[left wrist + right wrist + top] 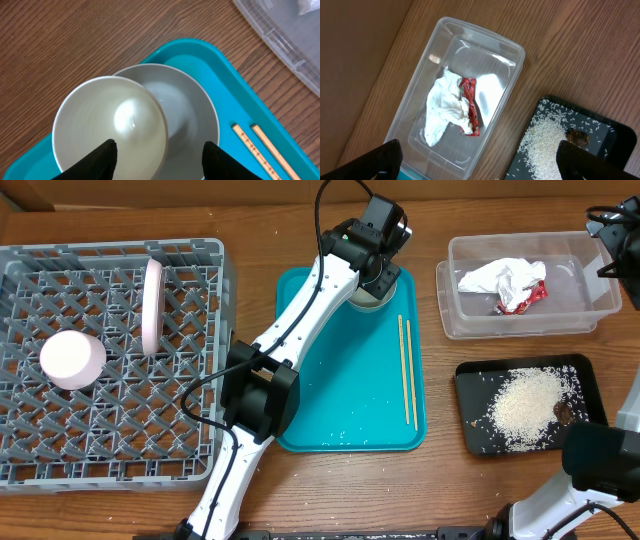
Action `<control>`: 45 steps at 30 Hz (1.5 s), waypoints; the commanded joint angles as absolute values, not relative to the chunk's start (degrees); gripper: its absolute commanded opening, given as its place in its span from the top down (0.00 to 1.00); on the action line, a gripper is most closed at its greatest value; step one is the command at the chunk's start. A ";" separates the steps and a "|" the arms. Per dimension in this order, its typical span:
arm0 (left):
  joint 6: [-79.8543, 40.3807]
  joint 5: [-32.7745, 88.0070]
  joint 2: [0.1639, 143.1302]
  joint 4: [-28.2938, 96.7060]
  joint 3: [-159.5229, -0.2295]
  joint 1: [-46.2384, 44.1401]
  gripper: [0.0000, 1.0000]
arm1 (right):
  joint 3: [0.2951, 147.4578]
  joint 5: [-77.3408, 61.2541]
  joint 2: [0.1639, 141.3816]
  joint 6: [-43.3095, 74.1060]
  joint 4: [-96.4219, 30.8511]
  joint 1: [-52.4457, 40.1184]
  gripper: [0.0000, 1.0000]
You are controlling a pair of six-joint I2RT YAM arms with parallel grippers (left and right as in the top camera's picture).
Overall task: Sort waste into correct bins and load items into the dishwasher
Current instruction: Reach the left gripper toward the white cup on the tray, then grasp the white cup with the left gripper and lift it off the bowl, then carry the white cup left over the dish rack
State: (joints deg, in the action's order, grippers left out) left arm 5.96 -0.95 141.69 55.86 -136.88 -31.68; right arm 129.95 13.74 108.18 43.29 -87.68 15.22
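Two whitish bowls sit at the far end of the teal tray [330, 400], one [110, 120] tilted inside the other [192, 107]. My left gripper [160, 150] is open just above them, its fingers straddling the upper bowl's rim; it also shows in the overhead view [378, 280]. The chopsticks [405, 370] lie on the tray's right side. The pink-white plate [152, 305] stands upright and the white cup [72, 360] lies in the grey dish rack [100, 450]. My right gripper [479, 150] is open and empty, high above the clear tub [420, 95] and the black tray [620, 145].
The clear tub [450, 290] holds crumpled white paper [490, 277] and the red wrapper [525, 295]. The black tray [470, 410] holds rice [530, 405] and a brown scrap [563, 412]. A few rice grains [340, 435] lie on the teal tray's near end.
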 commanded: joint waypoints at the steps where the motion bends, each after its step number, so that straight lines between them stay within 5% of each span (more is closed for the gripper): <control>1: 6.48 0.27 142.23 54.70 -136.14 -31.51 0.43 | 130.78 14.28 107.31 43.46 -87.48 15.18 0.00; 9: 6.44 3.01 142.23 53.47 -132.60 -31.53 0.43 | 130.78 14.28 107.31 43.46 -87.48 15.18 0.00; 14: 6.11 2.37 141.99 52.64 -132.66 -31.40 0.54 | 130.78 14.28 107.31 43.46 -87.48 15.18 0.00; 20: 3.14 2.33 140.75 52.64 -133.29 -31.35 0.96 | 130.78 14.28 107.31 43.46 -87.48 15.18 0.00; 28: -0.19 -1.96 135.26 53.74 -133.40 -30.89 0.96 | 130.78 14.28 107.31 43.46 -87.48 15.18 0.00; 36: -11.55 -1.87 111.44 55.00 -133.40 -27.24 0.96 | 130.78 14.28 107.31 43.46 -87.48 15.18 0.00; 45: -21.41 0.01 95.37 61.93 -133.40 -9.02 0.96 | 130.78 14.28 107.31 43.46 -87.48 15.18 0.00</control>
